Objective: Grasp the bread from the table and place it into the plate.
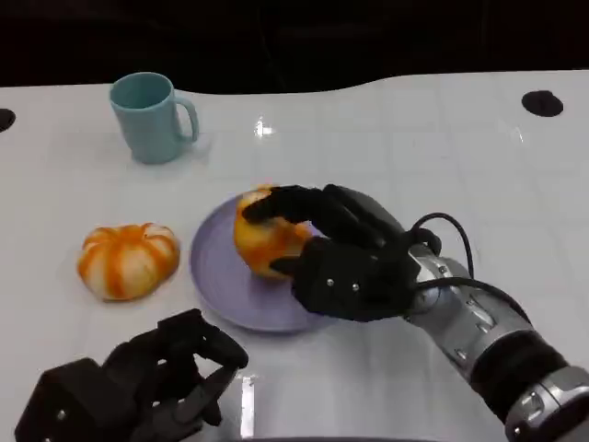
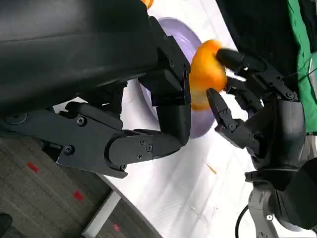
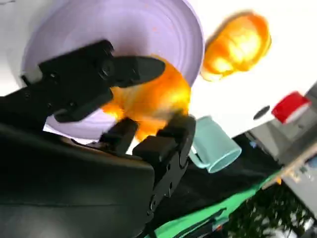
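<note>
My right hand [image 1: 354,262] is opening around the orange bread [image 1: 258,241], with fingers over its top and the thumb at its near side. The bread is over the far half of the purple plate [image 1: 221,276]; I cannot tell whether it touches the plate. The right wrist view shows the same bread [image 3: 148,99] between the black fingers [image 3: 133,69] above the plate [image 3: 124,29]. In the left wrist view the bread [image 2: 205,74] and right hand [image 2: 267,119] are beyond my left hand [image 2: 124,99]. That left hand [image 1: 138,382] lies at the table's near left, fingers loosely bent, holding nothing.
A pumpkin-shaped orange and white bun [image 1: 129,260] lies on the table left of the plate. A light blue cup [image 1: 150,117] stands at the far left. The white table [image 1: 442,157] stretches out to the right of the plate.
</note>
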Robot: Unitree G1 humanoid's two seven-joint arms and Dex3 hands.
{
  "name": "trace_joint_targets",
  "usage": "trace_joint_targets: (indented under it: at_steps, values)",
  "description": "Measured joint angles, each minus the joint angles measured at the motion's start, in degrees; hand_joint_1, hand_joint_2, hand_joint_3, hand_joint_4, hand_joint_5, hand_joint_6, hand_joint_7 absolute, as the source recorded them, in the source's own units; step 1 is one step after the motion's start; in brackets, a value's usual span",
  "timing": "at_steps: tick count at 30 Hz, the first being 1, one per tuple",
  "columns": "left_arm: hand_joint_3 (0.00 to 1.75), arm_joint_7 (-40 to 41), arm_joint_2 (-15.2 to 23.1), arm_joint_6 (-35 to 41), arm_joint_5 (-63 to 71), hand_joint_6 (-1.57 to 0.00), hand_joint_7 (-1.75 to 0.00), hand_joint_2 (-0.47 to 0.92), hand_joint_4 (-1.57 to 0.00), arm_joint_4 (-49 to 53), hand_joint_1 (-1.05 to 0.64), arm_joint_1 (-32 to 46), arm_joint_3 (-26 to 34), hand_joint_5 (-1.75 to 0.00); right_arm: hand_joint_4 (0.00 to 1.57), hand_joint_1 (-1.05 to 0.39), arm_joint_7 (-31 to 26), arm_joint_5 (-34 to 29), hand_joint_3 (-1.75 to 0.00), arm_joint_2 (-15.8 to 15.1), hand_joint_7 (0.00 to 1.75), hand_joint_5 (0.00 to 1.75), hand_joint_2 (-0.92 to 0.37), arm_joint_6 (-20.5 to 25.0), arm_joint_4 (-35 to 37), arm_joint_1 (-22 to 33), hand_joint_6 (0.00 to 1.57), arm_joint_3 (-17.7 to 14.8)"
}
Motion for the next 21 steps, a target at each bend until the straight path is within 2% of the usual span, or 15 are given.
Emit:
trace_joint_targets:
  at_steps: [5,10,21]
  values:
    - [0.48,0.0,0.0,0.0,0.2,-0.56,-1.36,0.92,-0.61,0.0,-0.35,0.0,0.0,-1.75,0.0,-0.6,3.7,-0.2,-0.23,-1.2,0.0,0.18,-0.92,2.0,-4.2,0.4,0.23,0.9]
    - [0.48,0.0,0.0,0.0,0.2,-0.56,-1.37,0.92,-0.61,0.0,-0.34,0.0,0.0,-1.75,0.04,-0.63,7.5,0.0,-0.22,-2.8,0.01,0.22,-0.92,3.4,-10.0,2.6,0.24,1.2]
    - [0.48,0.0,-0.1,0.0,0.5,-0.56,-1.37,0.92,-0.63,-0.1,-0.35,0.0,-0.1,-1.75,0.17,-0.59,10.1,0.2,-0.19,-10.1,0.04,0.36,-0.92,2.9,-24.9,10.4,0.31,0.9]
